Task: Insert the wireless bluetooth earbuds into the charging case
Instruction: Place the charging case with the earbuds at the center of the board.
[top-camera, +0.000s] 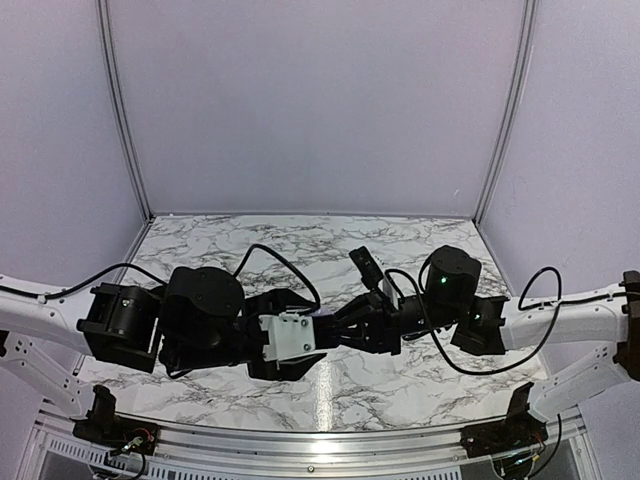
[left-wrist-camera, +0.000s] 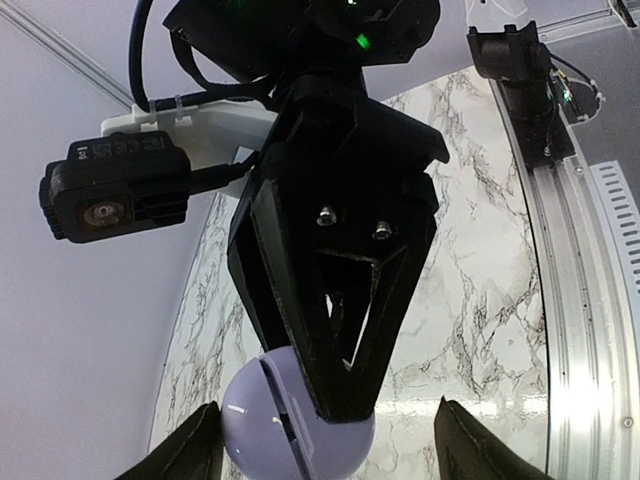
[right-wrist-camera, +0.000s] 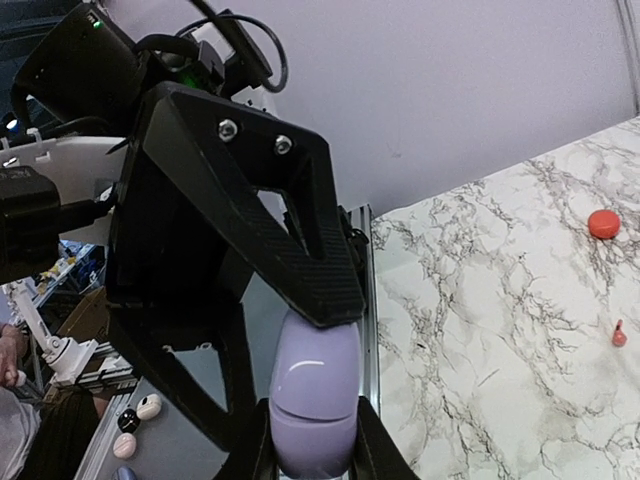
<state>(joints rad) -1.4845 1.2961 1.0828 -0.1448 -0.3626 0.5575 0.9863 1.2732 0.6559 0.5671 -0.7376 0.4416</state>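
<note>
A tiny red earbud (right-wrist-camera: 619, 335) is seen lying on the marbled worktop (right-wrist-camera: 480, 330), with a rounder red piece (right-wrist-camera: 603, 223) set apart beyond it; the lavender charging case (right-wrist-camera: 315, 390) is held well apart from both, pinched by the closed right gripper (left-wrist-camera: 340, 395); the left gripper (left-wrist-camera: 330, 450) is spread open, one finger on either side of the case.

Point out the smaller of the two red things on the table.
The red earbud, lower in the right wrist view: tiny and pointed, while the red disc above it is round and bigger.
</note>
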